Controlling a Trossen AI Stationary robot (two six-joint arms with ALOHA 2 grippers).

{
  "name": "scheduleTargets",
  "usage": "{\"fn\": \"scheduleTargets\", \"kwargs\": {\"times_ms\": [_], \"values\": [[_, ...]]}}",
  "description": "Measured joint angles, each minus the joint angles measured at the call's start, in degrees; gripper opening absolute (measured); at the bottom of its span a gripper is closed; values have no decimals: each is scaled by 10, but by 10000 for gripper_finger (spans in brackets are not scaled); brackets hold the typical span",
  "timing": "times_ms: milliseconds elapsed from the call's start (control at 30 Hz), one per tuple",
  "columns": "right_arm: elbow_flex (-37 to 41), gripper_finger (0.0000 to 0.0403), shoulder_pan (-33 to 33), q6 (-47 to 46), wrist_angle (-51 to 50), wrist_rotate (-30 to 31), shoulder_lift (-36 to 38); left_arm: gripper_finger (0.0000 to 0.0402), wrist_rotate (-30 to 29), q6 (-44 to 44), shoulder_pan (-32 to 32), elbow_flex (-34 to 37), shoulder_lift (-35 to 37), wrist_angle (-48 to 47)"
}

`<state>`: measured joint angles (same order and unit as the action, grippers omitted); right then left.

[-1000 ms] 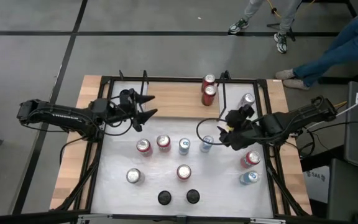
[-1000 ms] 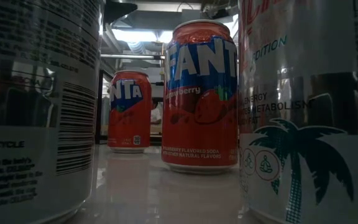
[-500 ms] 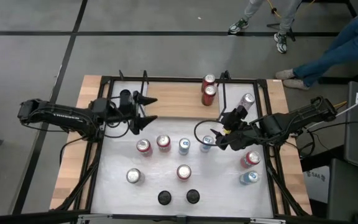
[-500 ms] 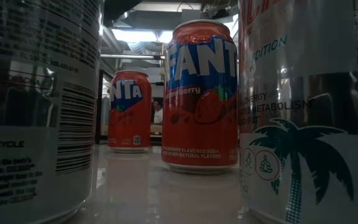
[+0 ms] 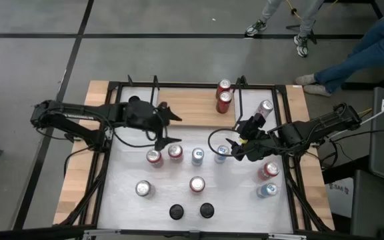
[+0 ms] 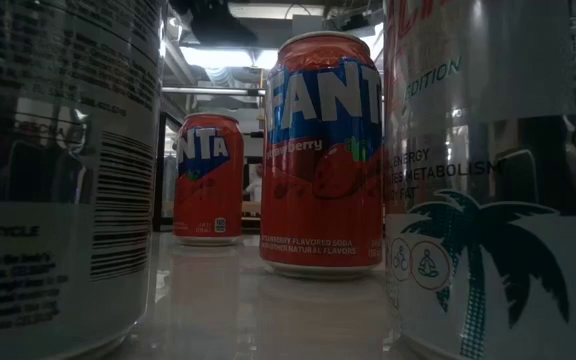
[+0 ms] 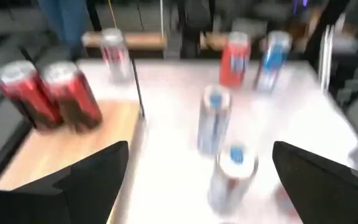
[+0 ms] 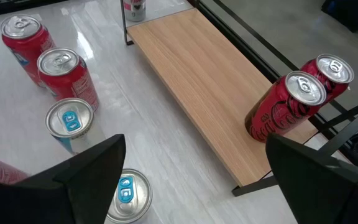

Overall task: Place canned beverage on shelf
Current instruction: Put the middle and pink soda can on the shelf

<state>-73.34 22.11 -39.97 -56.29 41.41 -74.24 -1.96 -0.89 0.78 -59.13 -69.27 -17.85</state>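
The left pincer [image 5: 169, 128] has swung inward from the worktop's [image 5: 245, 200] left edge and spread its fingers wide apart; it now hangs empty over the row of cans, nearest a red can [image 5: 154, 157]. That suggests a fresh pick is starting. The right pincer [image 5: 235, 145], also apart and empty, waits beside a blue can [image 5: 221, 154]. Two red cans [image 5: 224, 96] stand at the shelf's [image 5: 189, 110] right end.

High view reads evenly lit for me, soft short shadows under the cans, mild sheen on the white tabletop [image 5: 179, 193]. Low view is dim and backlit: ceiling lights [image 6: 218, 55] glare behind, near cans [image 6: 58, 170] dark and out of focus. Left wrist view is motion-blurred throughout. Right wrist view sharp, glossy reflections on the tabletop.
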Motion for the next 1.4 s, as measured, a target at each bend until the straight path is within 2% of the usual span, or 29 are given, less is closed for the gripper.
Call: {"fn": "scheduleTargets", "kwargs": {"times_ms": [200,500,967,1233,1400], "values": [[0,376,0,0,-1,0,0,393,2,-3,-23,-11,-47,-75],[0,376,0,0,-3,0,0,393,2,-29,-58,-11,-92,-92],[0,376,0,0,-7,-6,-1,393,0,-50,-64,-10,-153,-150],[-1,376,0,0,-8,-16,-6,392,0,-50,-66,-10,-203,-152],[-1,376,0,0,-8,-20,-10,392,-1,-50,-66,-10,-207,-149]]}}
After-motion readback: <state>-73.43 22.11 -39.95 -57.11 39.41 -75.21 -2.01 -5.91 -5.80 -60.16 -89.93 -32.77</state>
